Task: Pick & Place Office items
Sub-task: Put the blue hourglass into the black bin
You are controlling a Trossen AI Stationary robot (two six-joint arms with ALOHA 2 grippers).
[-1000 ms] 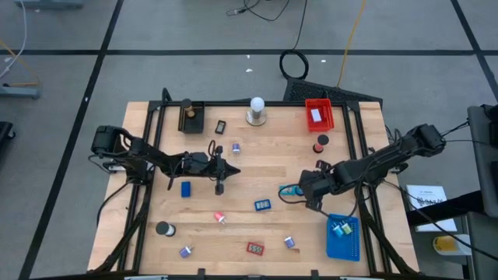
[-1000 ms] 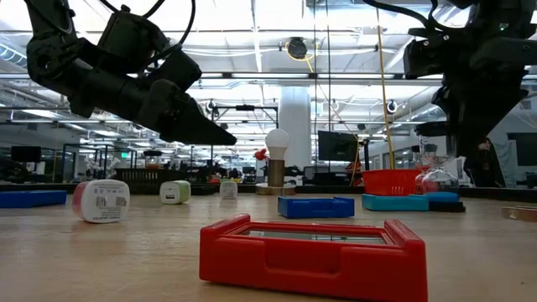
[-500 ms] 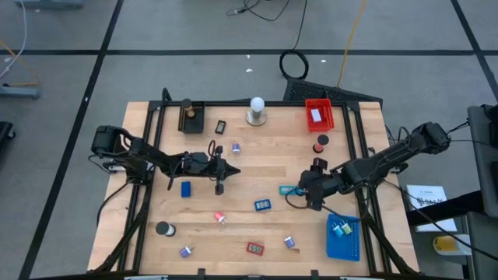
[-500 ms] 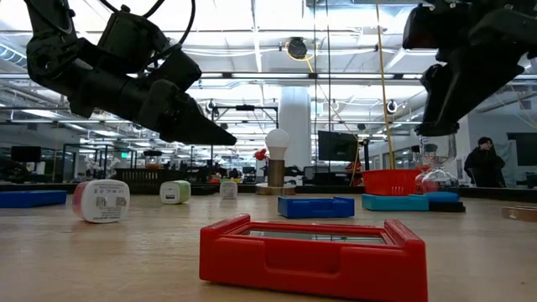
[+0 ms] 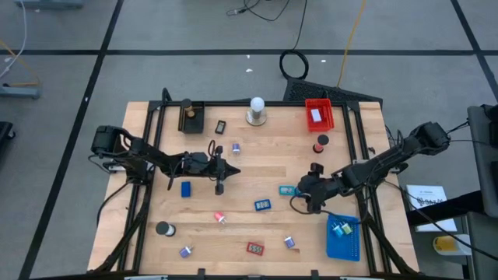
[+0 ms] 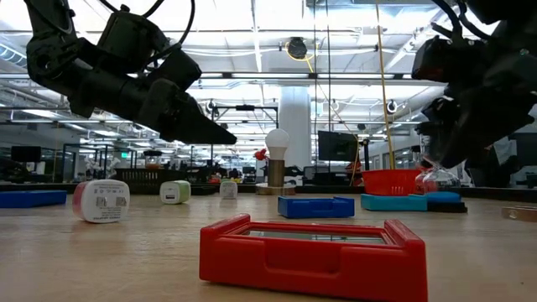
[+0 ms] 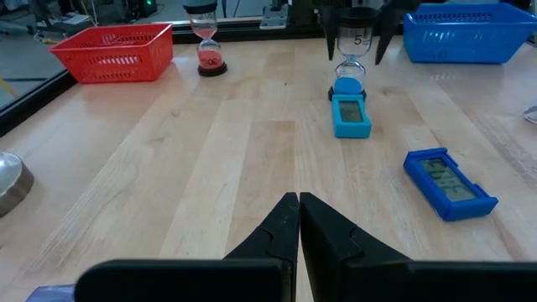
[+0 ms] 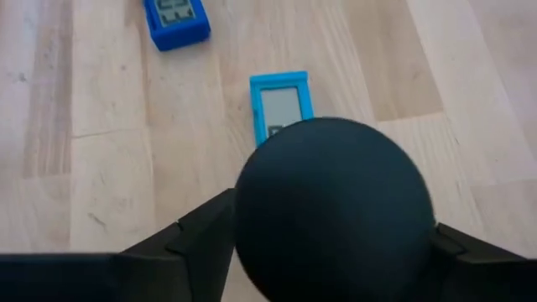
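The right gripper [image 5: 311,196], right of centre in the high view, is closing on a small sand timer [image 7: 351,46], its fingers on either side of the round black cap [image 8: 334,205]; the timer stands upright, long axis vertical, just beside the teal timer [image 5: 289,190] lying flat on the wood. The blue tray [image 5: 342,247] lies toward the frame's lower right, close to this gripper and far nearer the right arm (so probably its destination). The left gripper [image 7: 298,220] waits left of centre, fingers together, empty.
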